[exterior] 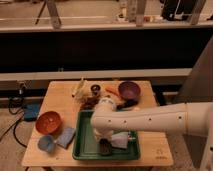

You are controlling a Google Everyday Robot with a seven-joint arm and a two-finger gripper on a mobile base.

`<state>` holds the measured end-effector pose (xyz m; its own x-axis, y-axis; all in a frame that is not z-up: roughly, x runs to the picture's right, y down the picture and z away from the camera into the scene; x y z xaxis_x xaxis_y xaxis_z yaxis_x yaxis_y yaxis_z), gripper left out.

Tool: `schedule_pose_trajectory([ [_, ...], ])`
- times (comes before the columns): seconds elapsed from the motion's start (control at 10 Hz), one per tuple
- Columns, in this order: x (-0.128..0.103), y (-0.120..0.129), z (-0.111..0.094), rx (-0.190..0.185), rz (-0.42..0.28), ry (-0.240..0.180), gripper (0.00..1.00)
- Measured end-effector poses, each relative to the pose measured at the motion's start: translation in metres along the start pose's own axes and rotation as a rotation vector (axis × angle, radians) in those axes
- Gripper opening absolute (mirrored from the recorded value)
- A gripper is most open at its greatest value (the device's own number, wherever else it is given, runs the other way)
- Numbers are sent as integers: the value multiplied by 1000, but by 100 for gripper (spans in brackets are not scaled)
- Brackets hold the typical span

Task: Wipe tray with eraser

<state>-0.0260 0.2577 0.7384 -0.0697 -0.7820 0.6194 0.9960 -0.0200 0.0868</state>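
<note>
The large green tray [85, 150] lies on the front middle of the wooden table. My white arm reaches in from the right, bends over the tray's far edge and points down into it. My gripper [103, 142] is low inside the tray, near its front middle. The small dark thing at the arm's tip is the gripper itself. Whether the gripper holds the eraser does not show. A pale grey folded sheet [122, 140] lies in the tray just right of the gripper.
An orange bowl [48, 121], a small blue bowl [46, 144] and a blue cloth [65, 136] lie left of the tray. A purple bowl [129, 90], a carrot [112, 91], a dark cup [95, 90] and a yellowish item [78, 88] sit at the back.
</note>
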Motion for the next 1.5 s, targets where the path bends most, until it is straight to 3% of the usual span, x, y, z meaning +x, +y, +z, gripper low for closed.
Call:
schedule_pose_trajectory([
  [0.3,6,-37,3,5,-70,-15,2],
  [0.7,41,-66,17,14,-120,-20,2],
  [1.0,64,-63,10,-5,-107,18,2],
  [1.5,108,-20,5,8,11,63,2],
])
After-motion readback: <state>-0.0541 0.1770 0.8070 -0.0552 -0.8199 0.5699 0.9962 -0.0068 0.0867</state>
